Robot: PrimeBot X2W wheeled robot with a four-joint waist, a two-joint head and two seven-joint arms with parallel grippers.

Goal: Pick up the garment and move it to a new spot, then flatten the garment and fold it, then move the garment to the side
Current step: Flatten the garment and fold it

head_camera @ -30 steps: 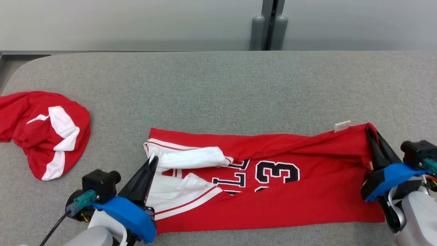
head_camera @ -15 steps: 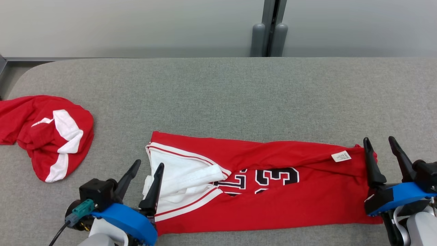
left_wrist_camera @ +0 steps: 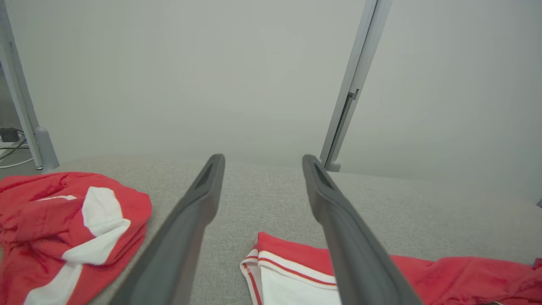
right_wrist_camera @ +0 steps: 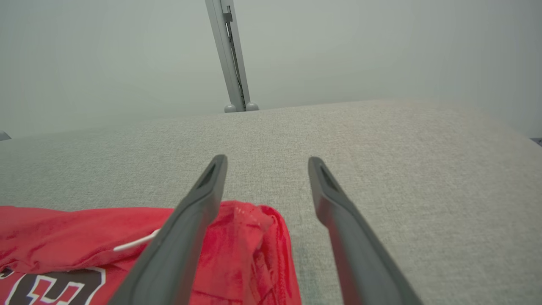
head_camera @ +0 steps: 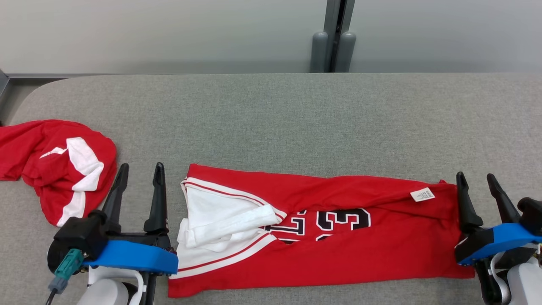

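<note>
Both claws let go since a second ago: left gripper (head_camera: 141,166) went from pinched on the collar end to fingers apart and slid off leftward, right gripper (head_camera: 475,175) opened in place, and the jersey (head_camera: 338,250) top edge dropped flat. Head view: jersey lay as a long folded band along the near part of the table (head_camera: 271,118), numbers up, tag (head_camera: 422,194) showing at its right end. Left gripper stood over bare table between the jersey and a red heap (head_camera: 55,169), touching neither. Right gripper sat at the jersey's right end, inner finger over the hem, nothing held. The white sleeve (head_camera: 220,216) was bunched by the collar. Left wrist view: fingers (left_wrist_camera: 190,228) were spread, empty, with the heap to one side and the collar edge under the other finger. Right wrist view: fingers (right_wrist_camera: 186,228) were spread, and the rumpled red corner lay under the inner one. Risks, as I judged them: the inner right finger could snag the hem on pulling away and drag the fold open. The left gripper was near the heap, so a sloppy reach could grab the wrong cloth. Folding again over the bunched sleeve would lock in a lump.
</note>
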